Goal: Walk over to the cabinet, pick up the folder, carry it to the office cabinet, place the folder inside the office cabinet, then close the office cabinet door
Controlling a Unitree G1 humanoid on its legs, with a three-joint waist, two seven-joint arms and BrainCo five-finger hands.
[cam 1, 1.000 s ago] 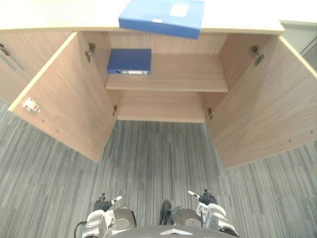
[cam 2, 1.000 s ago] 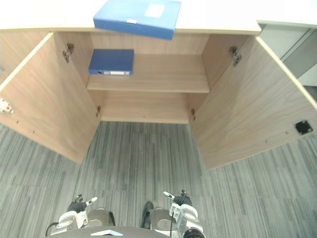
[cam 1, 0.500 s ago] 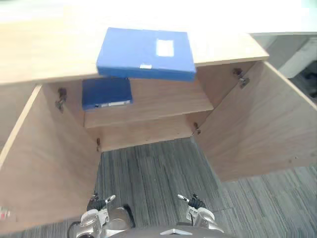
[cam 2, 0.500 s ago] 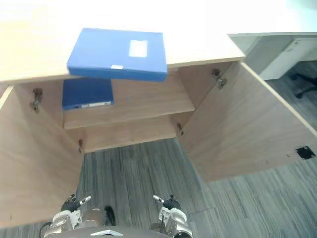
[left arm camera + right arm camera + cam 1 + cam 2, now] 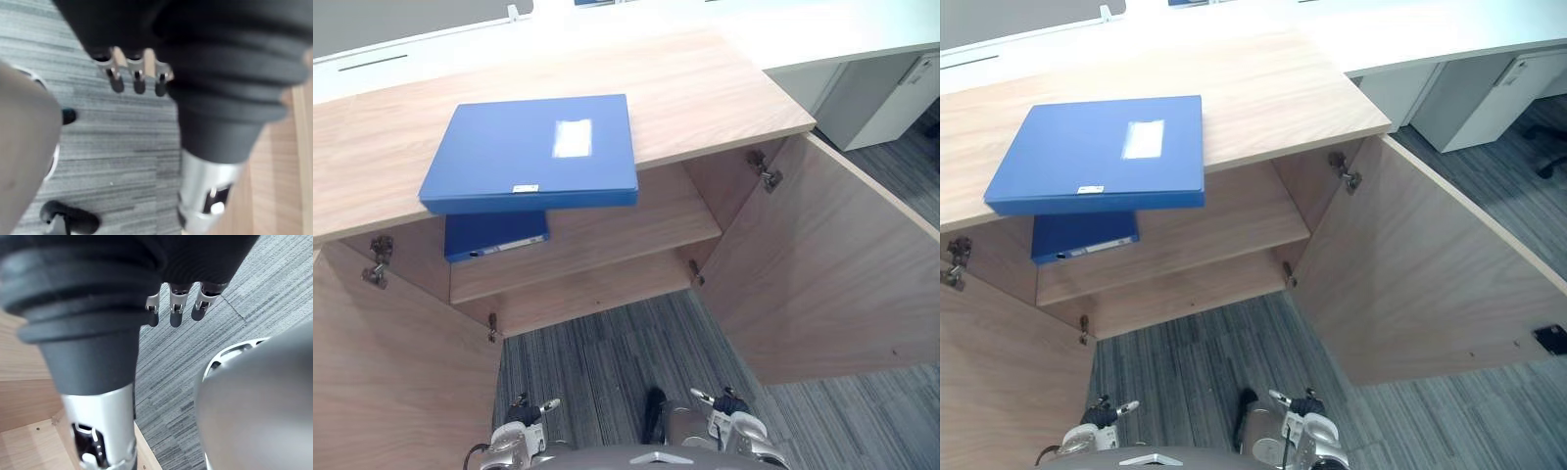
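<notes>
Grey striped carpet (image 5: pixel 1410 421) — darker and lighter bands, white desk (image 5: pixel 1449 24) along the back, white drawer unit (image 5: pixel 1479 98) beneath it (black chair base (image 5: pixel 1549 163) beside it)

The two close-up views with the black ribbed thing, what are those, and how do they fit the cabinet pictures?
Those come from cameras on a humanoid robot's wrists, looking along its left hand and right hand; the ribbed part is each hand's cover. Both hands hang open over the carpet, holding nothing. The wider pictures come from its head, looking down at a cabinet with both doors open. A blue folder lies on top, overhanging the front edge; a darker folder lies on the shelf inside.
</notes>
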